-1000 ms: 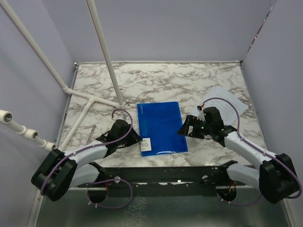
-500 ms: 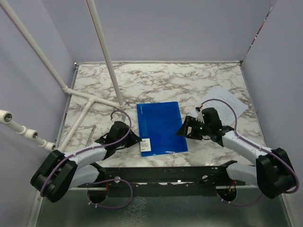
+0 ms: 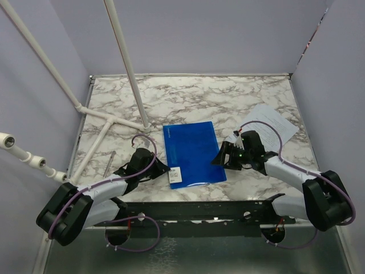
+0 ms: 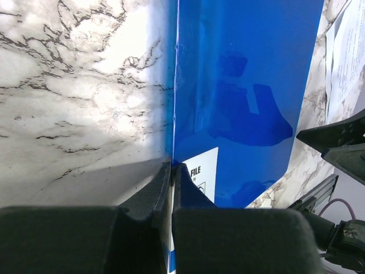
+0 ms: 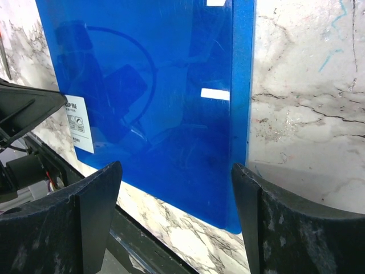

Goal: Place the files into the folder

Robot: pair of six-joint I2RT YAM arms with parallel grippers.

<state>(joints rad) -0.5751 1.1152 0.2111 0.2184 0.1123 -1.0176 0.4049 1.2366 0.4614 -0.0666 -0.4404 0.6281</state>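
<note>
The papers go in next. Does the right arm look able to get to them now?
Probably yes: the papers lie uncovered close to the right gripper, which stands open, gripping nothing, at the edge of the folder.

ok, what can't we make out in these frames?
- Inside of the folder: its cover lies shut in every view.
- Text on the files: too small from the top, and the left wrist view cuts them off at its right edge.
- Print on the label: the left gripper hides part of it, and it is too small from the top.
</note>
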